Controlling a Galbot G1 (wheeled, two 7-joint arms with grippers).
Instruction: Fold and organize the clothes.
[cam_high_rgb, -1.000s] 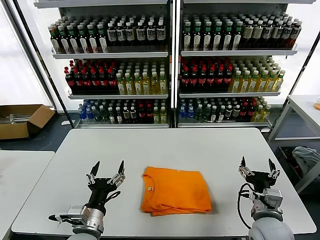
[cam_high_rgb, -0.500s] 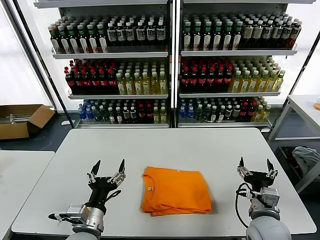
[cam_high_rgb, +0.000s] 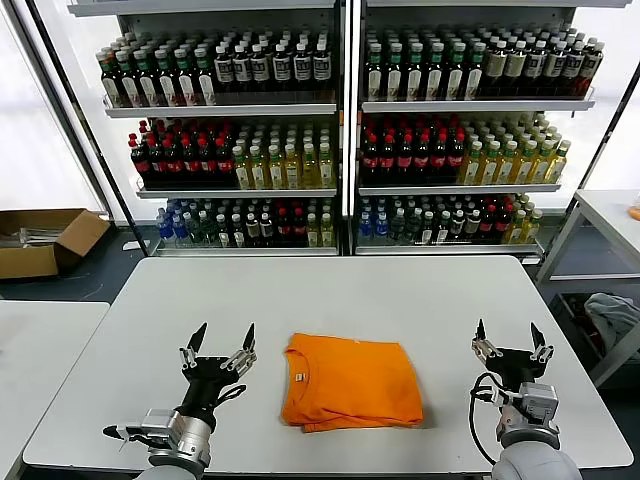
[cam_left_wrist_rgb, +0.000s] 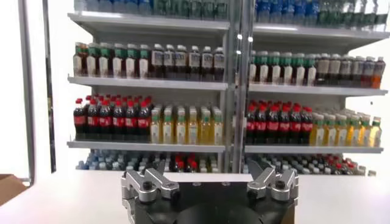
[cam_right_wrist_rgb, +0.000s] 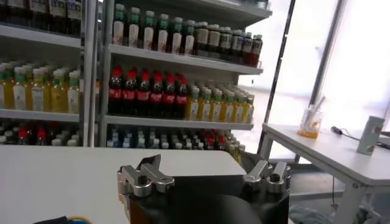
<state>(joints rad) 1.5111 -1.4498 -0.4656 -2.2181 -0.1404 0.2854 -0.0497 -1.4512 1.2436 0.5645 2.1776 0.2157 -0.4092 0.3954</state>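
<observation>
- I see the orange T-shirt (cam_high_rgb: 350, 383) lying folded into a compact rectangle on the white bench (cam_high_rgb: 330, 300), near the front edge and roughly midway between my two arms. Its round neck sits at the left end of the fold, with a small tag showing inside the collar.
- My left pincer (cam_high_rgb: 218, 343) hovers just left of the shirt, apart from it, fingers spread wide and pointing away from me; it holds nothing.
- From the left wrist camera, both of that pincer's (cam_left_wrist_rgb: 210, 176) fingers stand well apart, with only the bottle shelves (cam_left_wrist_rgb: 207, 82) beyond them.
- My right pincer (cam_high_rgb: 511, 338) hovers near the bench's right front corner, well apart from the shirt, also spread wide and empty.
- The right wrist camera shows its pincer (cam_right_wrist_rgb: 207, 170) with the fingers parted above the bare bench top.
- Behind the bench I see shelving (cam_high_rgb: 345, 110) packed with rows of bottles.
- A cardboard box (cam_high_rgb: 40, 240) sits on the floor at far left.
- A greyish cloth bundle (cam_high_rgb: 612, 315) lies off the bench to the right.
</observation>
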